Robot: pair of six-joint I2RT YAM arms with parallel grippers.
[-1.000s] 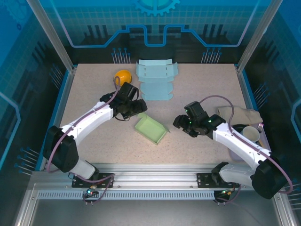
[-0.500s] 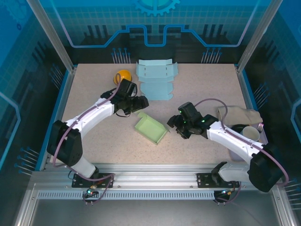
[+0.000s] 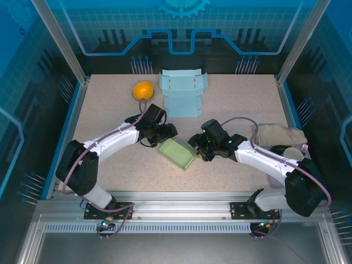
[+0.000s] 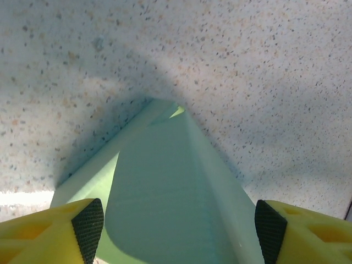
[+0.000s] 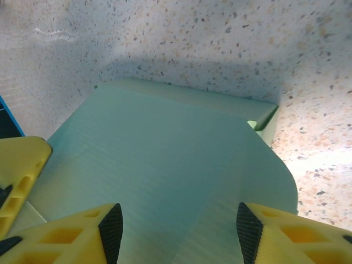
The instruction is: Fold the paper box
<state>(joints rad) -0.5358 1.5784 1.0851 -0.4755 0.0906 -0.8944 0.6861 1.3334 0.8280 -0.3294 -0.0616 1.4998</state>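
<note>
**On the table [image 3: 99, 115], my arms close in and the box [image 3: 176, 153] stays open**
A second ago its end flaps stood raised; now they still do, so the fold isn't nearly done. My left gripper [image 4: 179, 223] hangs spread over one corner and my right gripper [image 5: 179, 225] spreads over an end flap. Neither grasps anything.

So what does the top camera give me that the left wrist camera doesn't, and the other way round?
Top view: the left gripper and right gripper at opposite sides of the green box, plus the orange ball, the flat blue cardboard, and a cloth and cup at the right edge. Left wrist: the box's corner close up, a small gap where its walls meet, and the left gripper open, pads either side of the box. Shared: the green box on the speckled table.
</note>
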